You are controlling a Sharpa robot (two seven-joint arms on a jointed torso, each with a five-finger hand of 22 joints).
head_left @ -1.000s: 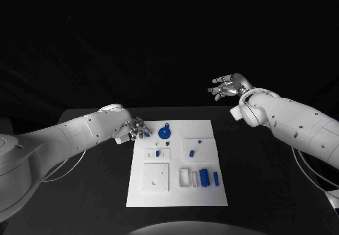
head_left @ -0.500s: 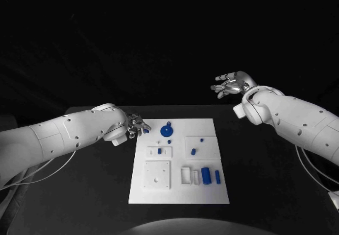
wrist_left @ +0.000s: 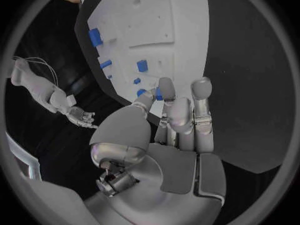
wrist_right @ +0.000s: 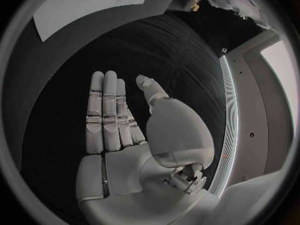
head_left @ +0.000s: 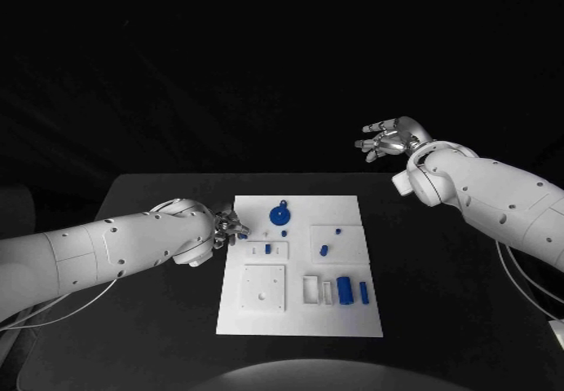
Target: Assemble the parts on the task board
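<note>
1. While the left hand [head_left: 226,226] hung at the board's [head_left: 300,324] left edge, its fingers [wrist_left: 166,92] were drawn together on a small blue part [wrist_left: 158,93]; it looked pinched, though the grip was partly hidden
2. The nearest seat, judging by the head view, was the small block [head_left: 266,251] just right of that hand, with a blue peg [head_left: 268,248] already standing in it, so the coming move probably ran rightward and a little toward the robot
3. Farther right lay the round blue piece [head_left: 279,216] near the far edge, then a second block [head_left: 329,243] bearing two small blue bits
4. Near the front, the square plate [head_left: 263,288] sat left of the slotted holder [head_left: 317,291], with two long blue bars [head_left: 345,290] beside it, long axes pointing away from the robot
5. The right hand [head_left: 390,138] was raised well beyond the table, fingers straight and apart, holding nothing; the left was far nearer the work
</note>
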